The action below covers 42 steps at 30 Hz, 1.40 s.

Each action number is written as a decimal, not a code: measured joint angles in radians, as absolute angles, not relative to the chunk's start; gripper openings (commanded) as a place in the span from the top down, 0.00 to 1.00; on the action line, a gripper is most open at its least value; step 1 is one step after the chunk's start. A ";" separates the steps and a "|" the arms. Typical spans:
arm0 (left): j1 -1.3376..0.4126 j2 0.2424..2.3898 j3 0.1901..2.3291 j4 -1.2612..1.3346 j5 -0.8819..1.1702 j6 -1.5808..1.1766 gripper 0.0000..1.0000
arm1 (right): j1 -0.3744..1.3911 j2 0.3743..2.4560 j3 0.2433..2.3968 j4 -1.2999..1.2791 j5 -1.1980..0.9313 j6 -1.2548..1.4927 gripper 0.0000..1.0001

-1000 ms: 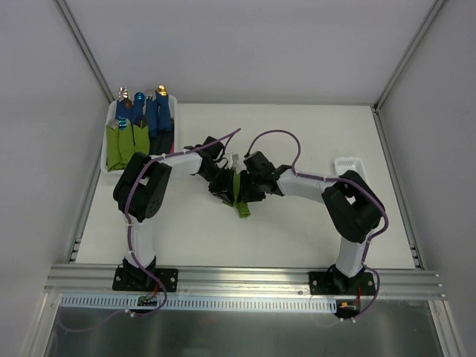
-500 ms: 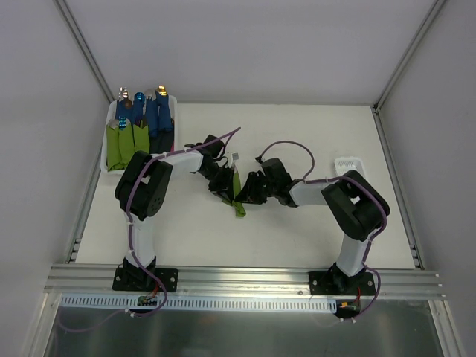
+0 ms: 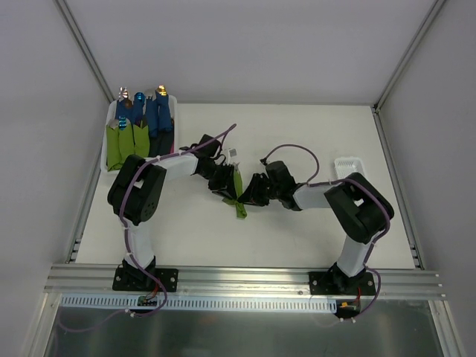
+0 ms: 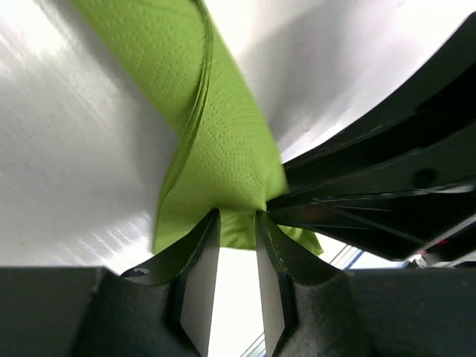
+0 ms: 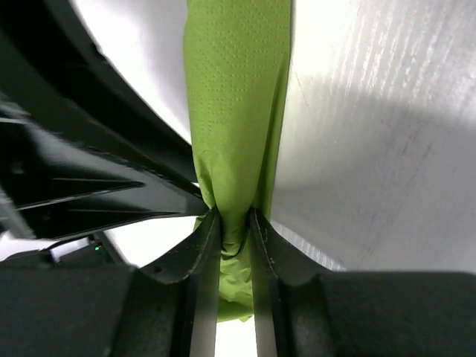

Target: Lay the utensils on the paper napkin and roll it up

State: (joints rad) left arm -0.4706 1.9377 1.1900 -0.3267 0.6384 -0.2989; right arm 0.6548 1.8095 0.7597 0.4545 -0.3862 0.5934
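Observation:
The lime-green paper napkin [image 3: 238, 183] lies rolled into a narrow bundle at the middle of the table, running near to far. My left gripper [image 3: 225, 187] has let go of it at the left and my right gripper [image 3: 251, 195] holds it from the right. In the left wrist view the gripper [image 4: 236, 217] is part open at the edge of the napkin [image 4: 223, 149]. In the right wrist view the gripper [image 5: 233, 212] is shut on the napkin [image 5: 234, 111], which bunches between the fingers. A small silvery tip [image 3: 232, 153] shows past the roll's far end. The utensils' teal handles are hidden.
A white bin [image 3: 106, 155] at the back left holds several green and blue rolled bundles. A small white tray [image 3: 347, 163] sits at the right. Metal frame posts run along both sides of the table.
My right gripper has turned in place. My left gripper has shifted slightly away from me. More of the green roll shows between the grippers.

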 measured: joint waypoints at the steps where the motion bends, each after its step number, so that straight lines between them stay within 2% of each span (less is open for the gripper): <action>1: -0.471 1.926 1.188 -0.318 0.635 -0.306 0.73 | 0.660 1.800 0.769 0.422 -0.369 0.589 1.00; 8: -0.472 1.861 1.187 -0.272 0.622 -0.355 0.71 | 0.701 1.762 0.850 0.200 -0.249 0.548 1.00; 13: -0.478 1.859 1.187 -0.266 0.623 -0.389 0.68 | 0.718 1.760 0.881 0.136 -0.205 0.543 1.00; 42: -0.524 1.912 1.184 -0.267 0.489 -0.483 0.61 | 0.776 1.696 0.869 0.039 -0.107 0.538 1.00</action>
State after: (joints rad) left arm -0.5243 1.9121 1.1839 -0.2672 0.4892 -0.4831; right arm 0.7765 1.6962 0.8692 0.0391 -0.1070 0.5377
